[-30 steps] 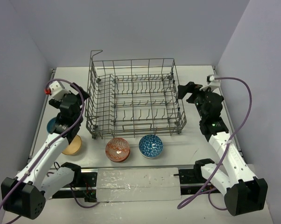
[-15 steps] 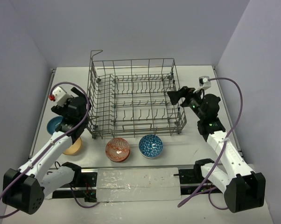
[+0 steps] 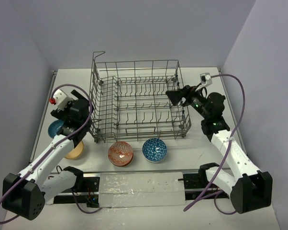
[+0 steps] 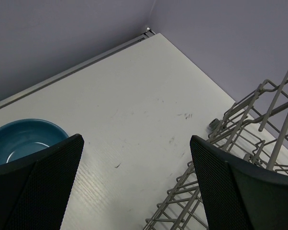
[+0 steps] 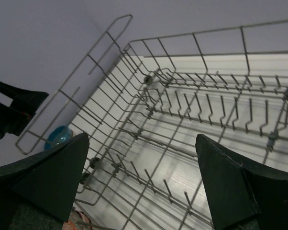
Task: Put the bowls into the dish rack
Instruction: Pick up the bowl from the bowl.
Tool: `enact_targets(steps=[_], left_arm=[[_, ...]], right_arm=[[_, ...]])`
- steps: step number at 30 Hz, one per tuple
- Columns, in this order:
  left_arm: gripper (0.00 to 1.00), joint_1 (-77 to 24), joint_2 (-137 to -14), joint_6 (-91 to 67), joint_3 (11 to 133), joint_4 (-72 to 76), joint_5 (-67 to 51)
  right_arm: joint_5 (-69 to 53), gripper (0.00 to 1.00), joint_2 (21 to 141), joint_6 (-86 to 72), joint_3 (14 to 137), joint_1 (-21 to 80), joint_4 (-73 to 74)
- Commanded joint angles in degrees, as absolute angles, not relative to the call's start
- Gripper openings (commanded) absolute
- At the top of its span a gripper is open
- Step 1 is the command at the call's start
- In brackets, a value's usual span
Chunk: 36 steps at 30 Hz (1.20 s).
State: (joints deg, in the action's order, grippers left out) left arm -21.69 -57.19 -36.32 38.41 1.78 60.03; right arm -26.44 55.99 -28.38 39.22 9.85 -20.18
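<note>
Bowls are sitting along the near side of the table [image 3: 189, 146], all four of them outside the dish rack [image 3: 139, 128]. A red patterned bowl [image 3: 120, 153] and a blue patterned bowl [image 3: 154, 150] are resting side by side, near each other but apart, just in front of the rack's near wall. A tan bowl [image 3: 76, 150] is lying to their left, partly under the left forearm. A teal bowl [image 3: 54, 128] is sitting just beyond it, half hidden by that arm. From above, it is hard to tell whether these two are touching.

The left gripper [image 4: 135, 139] is hovering over bare table beside the rack's left wall. Its jaws are standing wide apart and gripping nothing. In the left wrist view, the teal bowl is peeking out behind one finger and rack wire is showing by the other.

The right gripper [image 5: 142, 136] is reaching in over the rack's right wall, above the rows of tines. Its jaws are likewise spread wide and are not touching any wire.

The rack is standing mid-table between the two arms and filling the far half of the surface. Its raised handle [image 3: 98, 54] is rising at the far left corner, close to the back wall.
</note>
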Motion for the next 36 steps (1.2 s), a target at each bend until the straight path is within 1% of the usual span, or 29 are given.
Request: enact_targets(steps=[1, 3, 4, 7, 8, 11, 15, 16, 19, 23, 26, 30, 36], left_arm=[[0.99, -20.48, -58.88, -39.19, 45.25, -4.47, 62.14], [0.99, -18.21, -60.02, -42.43, 47.1, -9.03, 61.97], [0.99, -17.24, -60.38, -45.32, 48.94, -13.84, 60.92], [0.99, -14.95, -61.35, -47.55, 52.02, -19.49, 58.63], [0.99, -14.59, -61.35, -46.94, 52.47, -19.51, 55.84], [0.99, -13.45, -61.17, -43.95, 55.62, -20.64, 52.48], [0.99, -12.05, -61.87, -35.71, 62.21, -24.69, 49.67], [0.99, -11.78, -62.22, -34.99, 64.75, -26.18, 48.96], [0.99, -10.72, -62.75, -30.34, 67.23, -29.87, 44.66], [0.99, -9.41, -60.74, -26.55, 65.66, -32.34, 41.06], [0.99, -7.12, -59.77, -25.84, 64.34, -34.71, 36.4], [0.96, -5.01, -58.72, -25.05, 60.93, -35.77, 32.61], [0.93, -4.75, -60.38, -26.28, 59.42, -37.26, 29.8]], right_arm=[[-27.35, 1.0, 56.52, -26.11, 46.84, 12.48, -17.94], [-25.93, 1.0, 56.25, -26.45, 46.93, 12.83, -18.72], [-25.84, 1.0, 56.34, -26.28, 47.37, 12.83, -18.46], [-26.19, 1.0, 57.65, -25.93, 48.78, 12.83, -17.49], [-26.54, 1.0, 58.0, -25.75, 49.04, 12.83, -17.23], [-26.55, 1.0, 58.27, -24.0, 49.05, 12.83, -15.39], [-20.84, 1.0, 55.29, -18.81, 45.28, 12.92, -14.15], [-20.22, 1.0, 54.5, -18.2, 44.65, 12.92, -15.02], [-20.65, 1.0, 54.84, -18.54, 44.21, 12.4, -14.77], [-22.67, 1.0, 56.6, -18.19, 46.49, 12.22, -10.47], [-23.55, 0.99, 55.55, -19.24, 45.97, 12.22, -11.07], [-18.04, 0.98, 52.48, -19.69, 44.3, 12.3, -9.59], [-17.41, 0.98, 52.91, -20.3, 44.3, 12.3, -8.7]])
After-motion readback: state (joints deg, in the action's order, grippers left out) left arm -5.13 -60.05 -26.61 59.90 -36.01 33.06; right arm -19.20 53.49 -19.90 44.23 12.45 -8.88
